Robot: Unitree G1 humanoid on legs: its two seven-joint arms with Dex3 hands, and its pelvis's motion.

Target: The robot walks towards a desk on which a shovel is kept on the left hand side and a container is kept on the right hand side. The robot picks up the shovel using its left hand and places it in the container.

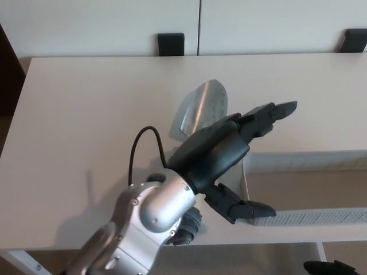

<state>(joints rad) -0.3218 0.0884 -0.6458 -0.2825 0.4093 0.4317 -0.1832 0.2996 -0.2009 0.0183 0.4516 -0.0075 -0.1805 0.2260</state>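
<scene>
desk [86, 114], open left hand [229, 154] above shovel [203, 106]

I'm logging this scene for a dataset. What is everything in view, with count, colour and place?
Desk: one, white, fills most of the view.
Shovel: one, silver blade, on the desk near centre, handle hidden under the left hand.
Container: one, grey mesh tray, on the desk's right front.
Brackets: two, black, at the desk's far edge.
Left hand: one, black, over the shovel handle, fingers apart, on a silver forearm with a black cable.
Right hand: dark sliver at the bottom right corner.
</scene>
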